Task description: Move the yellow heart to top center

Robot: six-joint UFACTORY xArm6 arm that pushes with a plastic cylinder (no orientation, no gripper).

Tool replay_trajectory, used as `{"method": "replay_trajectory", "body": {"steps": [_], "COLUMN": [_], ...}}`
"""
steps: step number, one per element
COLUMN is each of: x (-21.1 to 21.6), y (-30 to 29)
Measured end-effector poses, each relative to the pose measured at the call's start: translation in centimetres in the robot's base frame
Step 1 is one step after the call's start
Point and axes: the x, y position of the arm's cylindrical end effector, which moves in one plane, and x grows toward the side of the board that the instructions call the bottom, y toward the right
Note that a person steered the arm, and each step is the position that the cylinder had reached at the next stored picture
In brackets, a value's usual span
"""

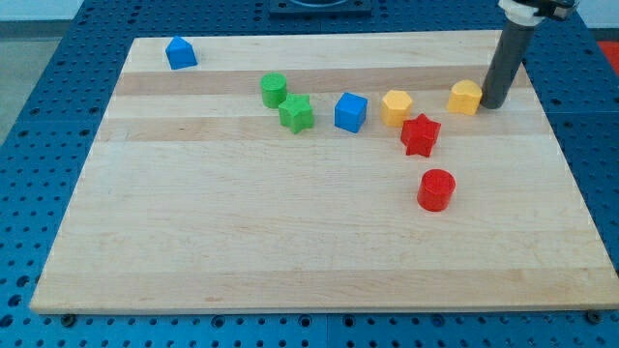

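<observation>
Wooden board (pixel 290 242): my tip (pixel 494 103) touches yellow heart's (pixel 465 98) right side.

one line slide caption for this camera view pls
My tip rests just right of the yellow heart block near the wooden board's top right, ready to push it left.

Blocks scattered across a board (pixel 193 251), tip at the view's upper right.
My tip (pixel 493 103) stands just right of the heart (pixel 465 97); hexagon (pixel 397 106) and cube (pixel 351 112) lie leftward.
</observation>
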Motion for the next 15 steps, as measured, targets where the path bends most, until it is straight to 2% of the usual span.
{"method": "replay_trajectory", "body": {"steps": [1,4,6,8,10,11,15], "x": [0.0,0.0,0.0,-1.0,-5.5,-6.4,-5.5], "y": [-0.9,-10.9,-15.2,-15.7,-15.5,-15.6,-20.0]}}
